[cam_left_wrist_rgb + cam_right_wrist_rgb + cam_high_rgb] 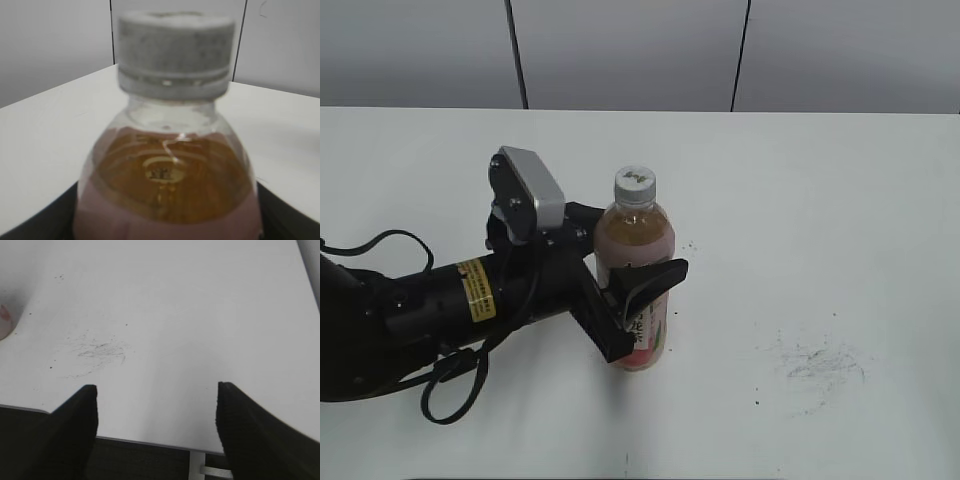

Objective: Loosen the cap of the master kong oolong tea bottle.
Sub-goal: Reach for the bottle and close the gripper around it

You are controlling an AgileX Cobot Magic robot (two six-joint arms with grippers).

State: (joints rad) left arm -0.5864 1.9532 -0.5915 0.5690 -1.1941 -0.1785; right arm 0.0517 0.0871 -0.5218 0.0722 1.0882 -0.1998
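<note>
Bottle count one: master kong oolong tea bottle [634,268] upright on table [840,200], one cap [634,186] on; left gripper [625,275] jaws clasp its body below the cap; right gripper [156,430] wide open, empty

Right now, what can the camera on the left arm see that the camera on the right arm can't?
Only the left wrist view shows the small round white-grey plastic cap and the amber tea in the clear plastic bottle, very close.

Only the right wrist view shows the right pincer, open over nothing, and grey scuff marks.

Both show the white table.
</note>
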